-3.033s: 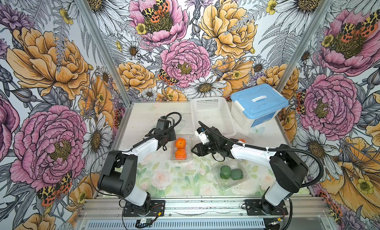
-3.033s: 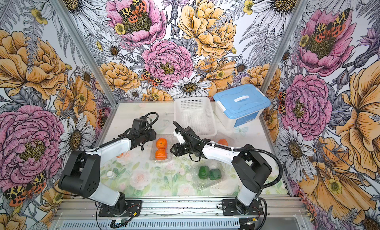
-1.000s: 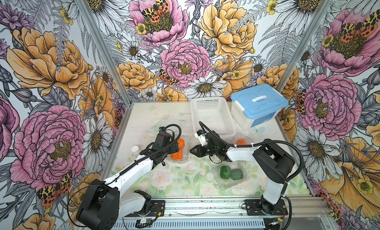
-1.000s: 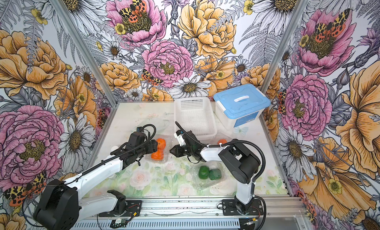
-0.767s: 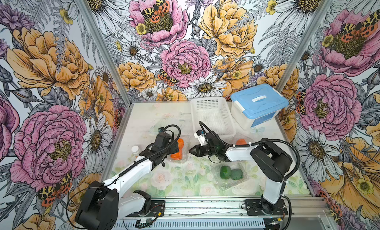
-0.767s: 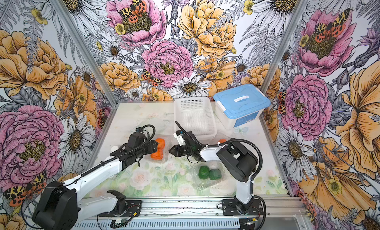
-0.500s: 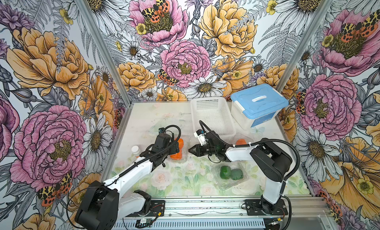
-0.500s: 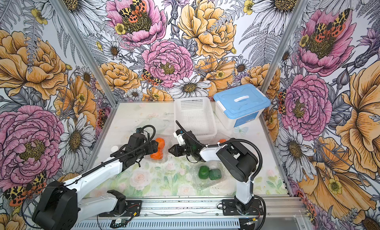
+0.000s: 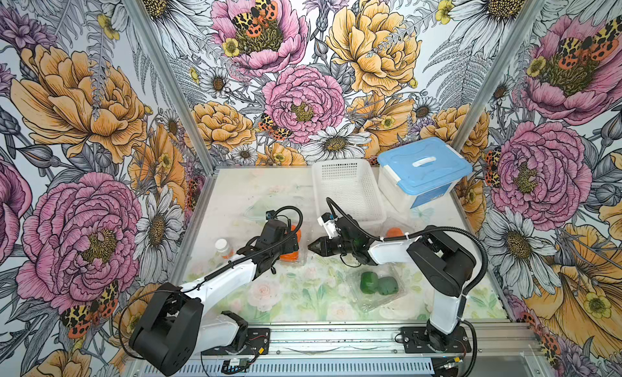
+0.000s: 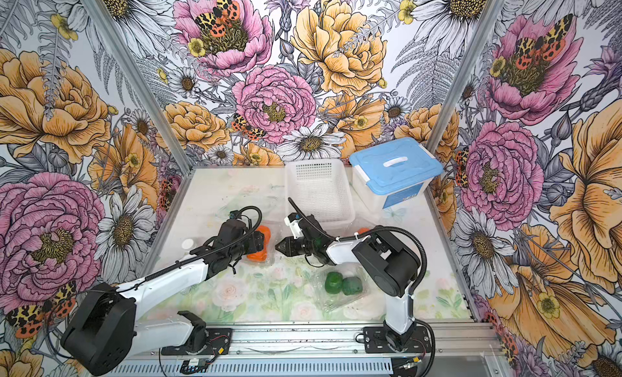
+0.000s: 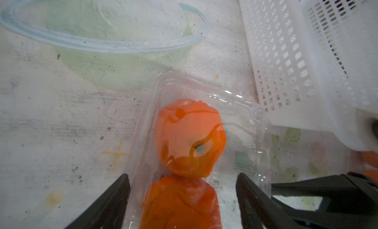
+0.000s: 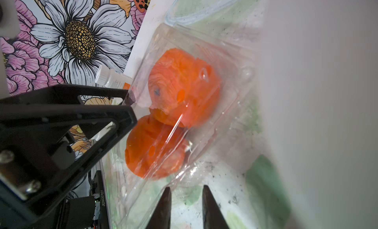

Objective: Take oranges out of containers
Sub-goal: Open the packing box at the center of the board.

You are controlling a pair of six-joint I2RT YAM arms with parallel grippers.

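Left pincer (image 11: 182, 174): we see it spread wide, its black fingers (image 11: 112, 199) on either side of the near end of the clear plastic clamshell box (image 11: 245, 115); whether they press its walls we cannot tell
Right pincer (image 12: 186, 187): we see its tips narrowly parted with nothing between them, low over the surface (image 9: 242, 196), just beside that box's edge
Bright orange round fruits (image 11: 190, 136): two, touching each other, inside the box under clear plastic; the box lies on the surface near the white perforated plastic basket (image 9: 346, 186)
Dark green round fruits (image 9: 368, 282): two side by side in a second clear clamshell box (image 9: 370, 303), nearer the front, beside the right arm (image 9: 390, 252)
Other things: we note a white tub with blue lid (image 9: 424, 166) beside the basket and a small white bottle with orange label (image 9: 223, 247) near the left wall
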